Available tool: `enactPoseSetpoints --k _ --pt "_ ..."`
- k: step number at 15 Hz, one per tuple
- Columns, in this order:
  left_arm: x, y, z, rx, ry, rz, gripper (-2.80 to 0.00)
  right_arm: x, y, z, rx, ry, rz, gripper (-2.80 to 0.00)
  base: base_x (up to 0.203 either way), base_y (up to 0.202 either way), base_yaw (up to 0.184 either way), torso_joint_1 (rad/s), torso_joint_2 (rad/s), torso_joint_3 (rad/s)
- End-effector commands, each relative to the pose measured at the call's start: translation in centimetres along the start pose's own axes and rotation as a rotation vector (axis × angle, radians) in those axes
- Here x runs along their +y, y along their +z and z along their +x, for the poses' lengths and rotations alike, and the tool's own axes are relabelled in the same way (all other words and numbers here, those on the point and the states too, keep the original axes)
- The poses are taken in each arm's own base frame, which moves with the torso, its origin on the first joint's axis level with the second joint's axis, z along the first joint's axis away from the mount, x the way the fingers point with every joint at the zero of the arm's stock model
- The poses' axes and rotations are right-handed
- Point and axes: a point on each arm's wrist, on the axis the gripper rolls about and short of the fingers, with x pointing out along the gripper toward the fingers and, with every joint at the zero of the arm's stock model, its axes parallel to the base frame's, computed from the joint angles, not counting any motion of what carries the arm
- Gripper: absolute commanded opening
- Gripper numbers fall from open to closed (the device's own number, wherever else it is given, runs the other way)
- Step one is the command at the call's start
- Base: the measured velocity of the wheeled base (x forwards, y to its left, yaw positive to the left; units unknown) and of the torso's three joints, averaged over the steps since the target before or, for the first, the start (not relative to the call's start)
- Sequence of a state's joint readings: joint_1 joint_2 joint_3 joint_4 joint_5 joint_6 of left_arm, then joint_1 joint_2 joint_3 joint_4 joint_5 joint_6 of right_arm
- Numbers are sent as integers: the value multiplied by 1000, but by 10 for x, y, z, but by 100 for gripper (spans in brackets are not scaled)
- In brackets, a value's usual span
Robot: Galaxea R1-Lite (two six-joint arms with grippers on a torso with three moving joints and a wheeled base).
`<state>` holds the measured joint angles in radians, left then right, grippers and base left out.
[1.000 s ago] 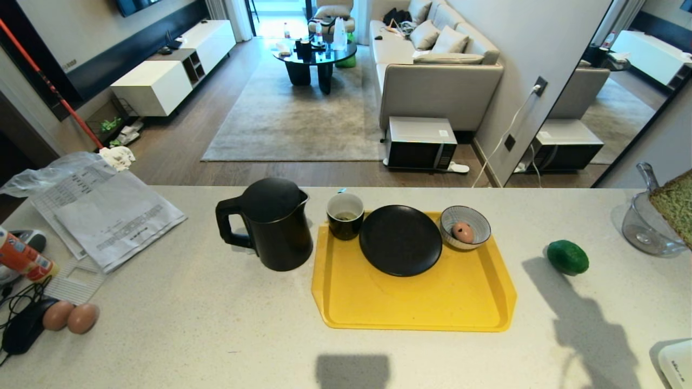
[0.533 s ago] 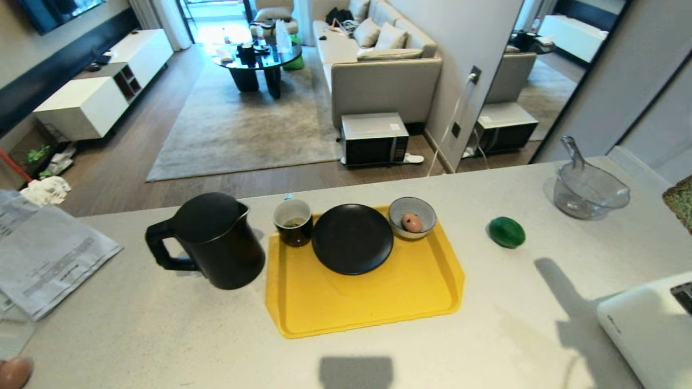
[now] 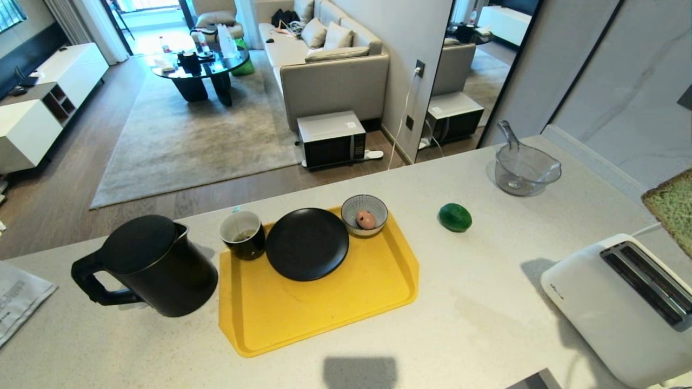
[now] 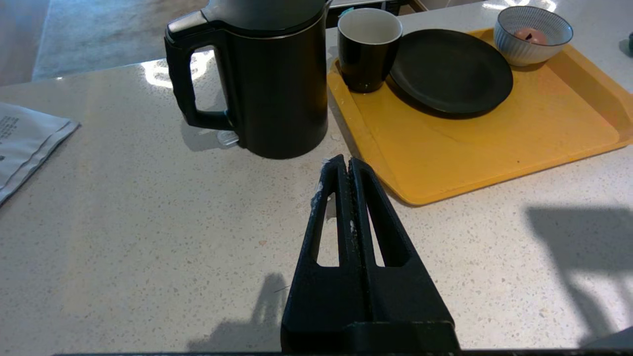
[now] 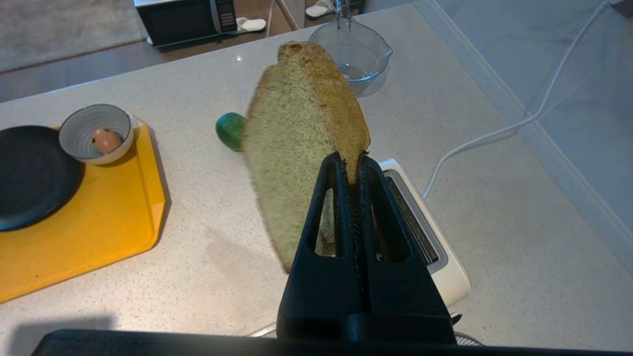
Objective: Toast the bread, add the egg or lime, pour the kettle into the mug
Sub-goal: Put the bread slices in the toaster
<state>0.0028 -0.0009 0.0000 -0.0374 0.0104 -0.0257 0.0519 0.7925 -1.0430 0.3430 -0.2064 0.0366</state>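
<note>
Bread [image 5: 296, 148] is hanging above the counter [image 3: 476, 324], clamped by its crusted edge between the jaws of the right gripper [image 5: 352, 160], with the white toaster [image 3: 621, 302] sitting just below at the near right, its 2 slots facing up. In the head view, only a corner of the slice is showing at the far right edge. Left gripper [image 4: 343, 165] is hovering over bare counter with its jaws pressed together, near the kettle [image 3: 151, 265] standing just left of the yellow tray [image 3: 324, 313]. On the tray, the mug [image 3: 243, 235], a black plate [image 3: 307, 244] and a patterned bowl [image 3: 366, 208] with an egg [image 3: 366, 220] are lining its far side. Right of the tray, the lime [image 3: 454, 217] is lying alone, with a clear glass bowl [image 3: 524, 173] farther right.
</note>
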Motion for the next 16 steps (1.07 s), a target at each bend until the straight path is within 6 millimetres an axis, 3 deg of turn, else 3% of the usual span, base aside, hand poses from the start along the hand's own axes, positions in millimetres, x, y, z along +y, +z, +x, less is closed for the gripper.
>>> enactPoseSetpoints --k 1,7,16 --pt "0 -4 1 11 1 0 -280 0 0 2 7 -1 -1 -280 0 0 0 0 0 0" --pt "0 -4 1 11 1 0 -280 0 0 1 4 -1 -1 -280 -1 -1 -9 0 0 1" --pt "0 -4 1 11 1 0 -280 1 -1 3 17 9 -2 -280 0 6 -152 1 2 3"
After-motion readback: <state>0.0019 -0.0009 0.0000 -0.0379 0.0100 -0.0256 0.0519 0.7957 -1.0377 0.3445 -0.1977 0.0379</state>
